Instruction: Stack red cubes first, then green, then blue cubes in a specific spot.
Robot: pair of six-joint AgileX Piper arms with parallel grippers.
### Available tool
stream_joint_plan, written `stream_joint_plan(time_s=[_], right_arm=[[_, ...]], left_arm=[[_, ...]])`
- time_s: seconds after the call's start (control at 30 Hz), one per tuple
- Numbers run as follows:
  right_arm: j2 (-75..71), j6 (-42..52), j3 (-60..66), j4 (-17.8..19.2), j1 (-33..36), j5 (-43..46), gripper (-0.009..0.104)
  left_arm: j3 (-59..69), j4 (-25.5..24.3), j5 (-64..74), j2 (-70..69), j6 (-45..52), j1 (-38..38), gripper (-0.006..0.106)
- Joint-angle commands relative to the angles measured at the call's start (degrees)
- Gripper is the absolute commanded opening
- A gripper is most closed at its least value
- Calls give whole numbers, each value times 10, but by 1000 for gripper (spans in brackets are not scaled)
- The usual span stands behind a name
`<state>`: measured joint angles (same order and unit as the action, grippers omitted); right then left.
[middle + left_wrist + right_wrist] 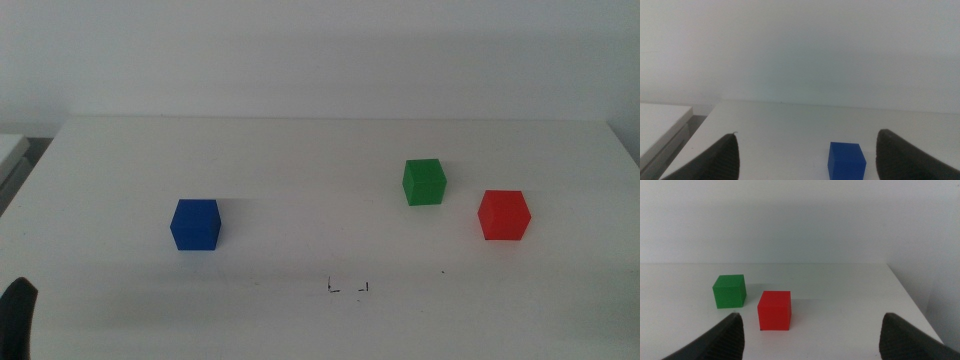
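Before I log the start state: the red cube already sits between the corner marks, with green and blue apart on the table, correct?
Not quite. The middle view shows the corner marks bare; the red cube sits off to the right near the green cube. The blue cube is apart, as you said.

White table, pale wall

The table [330,160] is white and matte and fills most of the middle view. A plain pale wall [320,50] rises behind its far edge. A tiny dark speck [443,271] lies on the tabletop. A second white surface [660,117] stands beside the table's left edge.
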<state>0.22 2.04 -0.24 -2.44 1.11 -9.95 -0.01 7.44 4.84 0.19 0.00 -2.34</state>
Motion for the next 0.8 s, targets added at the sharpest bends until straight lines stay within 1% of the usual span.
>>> stream_joint_plan(time_s=[0.0,0.07,0.13,0.23,0.33,0.5,0.57,0.7,0.77], right_arm=[[-2,3,2,-10,-5,4,92],[-2,3,-12,-10,-5,-16,92],[-2,3,-45,-10,-5,-56,92],[-2,3,-117,-10,-5,-122,92],[35,3,-186,-12,-5,-169,92],[143,3,-301,-63,-5,-236,92],[189,3,-350,-71,-5,-268,92],[293,3,-447,-71,-5,-350,92],[343,3,-497,-82,-5,-373,92]], left_arm=[[0,-1,-9,-2,0,0,94],[0,-1,-9,-2,0,0,94],[0,-1,-9,-2,0,0,94],[0,-1,-9,-2,0,0,94],[0,-1,-9,-2,0,0,94],[0,-1,-9,-2,0,0,94],[0,-1,-9,-2,0,0,94],[0,-1,-9,-2,0,0,94],[0,-1,-9,-2,0,0,94]])
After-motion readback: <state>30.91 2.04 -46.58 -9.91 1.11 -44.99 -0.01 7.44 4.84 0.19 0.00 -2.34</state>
